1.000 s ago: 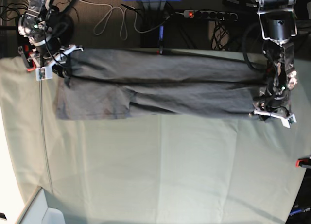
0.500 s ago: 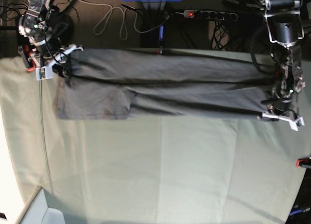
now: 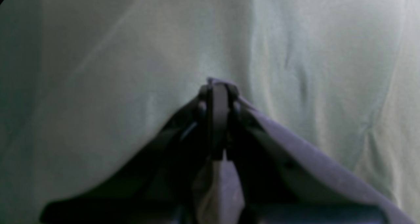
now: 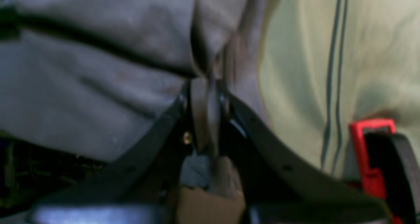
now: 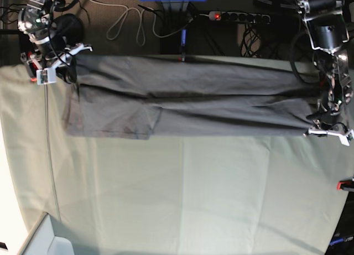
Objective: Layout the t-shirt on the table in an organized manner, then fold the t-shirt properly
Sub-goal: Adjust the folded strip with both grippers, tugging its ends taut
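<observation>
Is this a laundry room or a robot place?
Probably a robot lab. Two robot arms hold a dark t-shirt on a cloth-covered table, and a power strip and loose cables lie on the floor behind.

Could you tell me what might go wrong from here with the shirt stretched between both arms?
The left pincer pinches only a small tip of the t-shirt, so it may slip free under tension. The right pincer grips at the table edge near a red clamp, where it might snag. Long creases could get folded in.
</observation>
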Controlling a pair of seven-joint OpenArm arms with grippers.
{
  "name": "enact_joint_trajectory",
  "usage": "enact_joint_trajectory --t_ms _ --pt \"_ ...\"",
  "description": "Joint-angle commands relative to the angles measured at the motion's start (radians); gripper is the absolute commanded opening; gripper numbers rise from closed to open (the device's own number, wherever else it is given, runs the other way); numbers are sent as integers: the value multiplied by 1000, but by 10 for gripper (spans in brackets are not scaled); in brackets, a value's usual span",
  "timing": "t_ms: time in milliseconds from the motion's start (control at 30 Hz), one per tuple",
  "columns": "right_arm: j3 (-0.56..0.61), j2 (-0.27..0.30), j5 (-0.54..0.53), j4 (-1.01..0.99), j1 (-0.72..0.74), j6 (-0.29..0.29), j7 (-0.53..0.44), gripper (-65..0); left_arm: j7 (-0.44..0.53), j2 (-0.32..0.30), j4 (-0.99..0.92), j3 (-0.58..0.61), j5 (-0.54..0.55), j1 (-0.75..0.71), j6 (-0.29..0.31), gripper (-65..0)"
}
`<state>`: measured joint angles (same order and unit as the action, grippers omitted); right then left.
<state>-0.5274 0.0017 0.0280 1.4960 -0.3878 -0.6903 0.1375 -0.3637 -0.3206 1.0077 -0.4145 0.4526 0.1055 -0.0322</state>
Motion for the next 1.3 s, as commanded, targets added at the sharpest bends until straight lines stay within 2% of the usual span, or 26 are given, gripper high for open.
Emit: enact_joint_trajectory --t_ms 0,67,133,233,367,500,733,967,1133,1267 --pt "-3 2 -13 21 2 -8 -17 -615 18 -21 15 -2 -4 15 -1 -615" --pt "0 2 -13 24 2 -8 -16 -615 -14 -21 15 -7 -2 15 -1 -525" --pt "0 4 -12 24 5 -8 -16 -614 -47 -21 15 -10 -1 15 -1 -394" --pt "-4 2 -12 25 10 -8 -16 -573 -67 -22 26 -11 1 12 -1 -216" --pt "-6 -1 -12 39 25 -8 -11 -468 -67 -25 55 -13 4 -11 -1 -103" --pt "-6 -1 -12 39 39 -8 -9 -368 -67 -21 164 -60 4 -68 -1 -80" --pt "-1 -2 -13 35 51 -8 -6 -297 -67 -2 265 -90 4 -154 -1 -79" --pt "19 -18 -12 -2 86 -8 -6 -289 -65 16 262 -93 4 -208 -1 -81" --pt "20 -18 -9 -79 125 -8 -6 -290 -67 51 270 -174 2 -209 1 -79" --pt "22 -18 -9 -84 128 -8 -9 -295 -67 50 267 -191 2 -209 1 -79"
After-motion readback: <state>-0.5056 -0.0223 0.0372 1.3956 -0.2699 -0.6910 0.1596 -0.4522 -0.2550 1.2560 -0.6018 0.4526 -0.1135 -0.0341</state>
